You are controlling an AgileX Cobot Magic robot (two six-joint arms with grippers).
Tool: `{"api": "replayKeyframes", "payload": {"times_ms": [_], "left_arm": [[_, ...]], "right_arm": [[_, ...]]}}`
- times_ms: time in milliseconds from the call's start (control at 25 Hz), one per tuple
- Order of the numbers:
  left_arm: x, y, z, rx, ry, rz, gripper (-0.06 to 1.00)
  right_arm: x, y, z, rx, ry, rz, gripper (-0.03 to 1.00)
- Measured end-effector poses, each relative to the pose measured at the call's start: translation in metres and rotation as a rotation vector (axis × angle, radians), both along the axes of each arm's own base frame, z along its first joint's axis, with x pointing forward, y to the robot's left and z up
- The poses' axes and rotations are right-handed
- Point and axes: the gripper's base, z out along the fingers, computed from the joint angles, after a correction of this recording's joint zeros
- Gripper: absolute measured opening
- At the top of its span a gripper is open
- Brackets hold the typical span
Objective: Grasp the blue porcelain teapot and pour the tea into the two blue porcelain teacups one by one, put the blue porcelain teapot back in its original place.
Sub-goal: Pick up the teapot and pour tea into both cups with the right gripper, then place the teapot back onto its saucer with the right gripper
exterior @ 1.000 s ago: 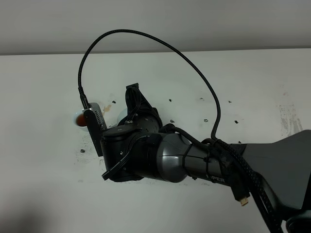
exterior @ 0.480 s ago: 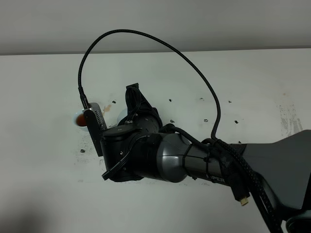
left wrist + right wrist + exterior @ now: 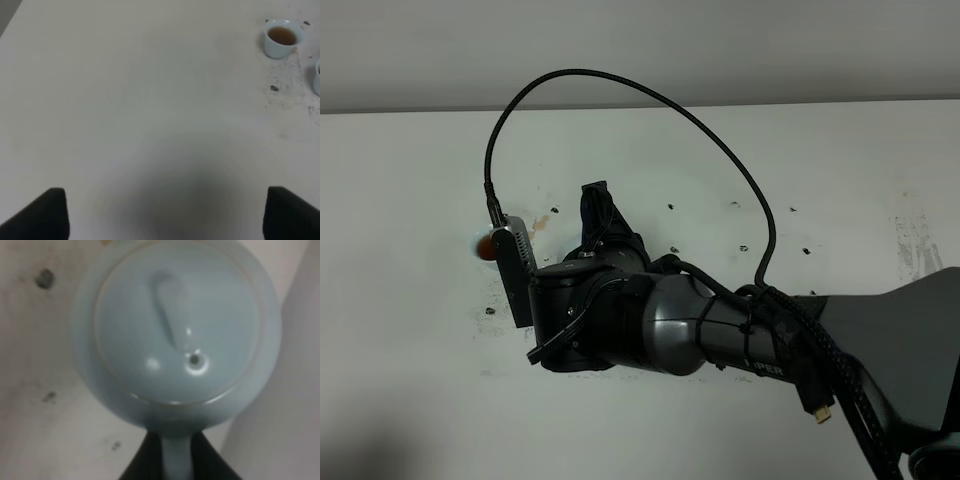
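The tabletop [image 3: 410, 400] is lying white and speckled under everything, and the right arm [image 3: 720, 335] is taking up most of the exterior high view, bending in toward the middle with its cable [image 3: 620, 80] looping overhead.

The blue porcelain teapot [image 3: 175, 335] is filling the right wrist view from above, lid [image 3: 177, 325] seated, its loop handle [image 3: 176, 460] running down between the dark jaws. The right gripper [image 3: 176, 465] is closing fully on that handle, so the pot is being held. In the high view the arm is hiding most of the pot.

One teacup [image 3: 282, 39] is standing just beyond the arm's wrist camera on the left of the high view, where part of it [image 3: 480, 243] is peeking out with the tea inside; the left wrist view is showing it holding brown tea. The second teacup [image 3: 317, 77] is sitting near the first, cut by the frame edge, so its fill cannot be told.

The left gripper [image 3: 165, 215] is hovering over bare tabletop well apart from the first teacup, jaws standing wide and holding nothing.

Judging from the filled cup, the pour is partly done at least. To do the step well, the wrist should be rolling slowly, keeping the spout over the cup's centre and the lid from slipping, with the grip on the handle kept firm, since glossy porcelain is likely to be twisting in the jaws.
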Motion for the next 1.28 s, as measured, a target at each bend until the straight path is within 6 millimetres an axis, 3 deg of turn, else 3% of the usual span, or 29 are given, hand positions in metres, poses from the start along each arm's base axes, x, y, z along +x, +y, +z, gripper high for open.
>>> {"api": "replayKeyframes", "payload": {"times_ms": [480,760,1000,1160,1280], "left_arm": [[0.0,0.0,0.0,0.0,0.0,0.0,0.75],[0.0,0.0,0.0,0.0,0.0,0.0,0.75],[0.0,0.0,0.0,0.0,0.0,0.0,0.75],[0.0,0.0,0.0,0.0,0.0,0.0,0.75],[0.0,0.0,0.0,0.0,0.0,0.0,0.75]], "right_arm": [[0.016,-0.01,-0.001,0.102,0.028,-0.062,0.04],[0.033,-0.033,0.029,0.225,0.028,-0.162,0.04],[0.049,-0.067,0.056,0.538,0.199,-0.395,0.04],[0.057,-0.082,0.053,0.652,0.348,-0.5,0.04],[0.06,-0.082,0.047,0.712,0.432,-0.521,0.04]]}}
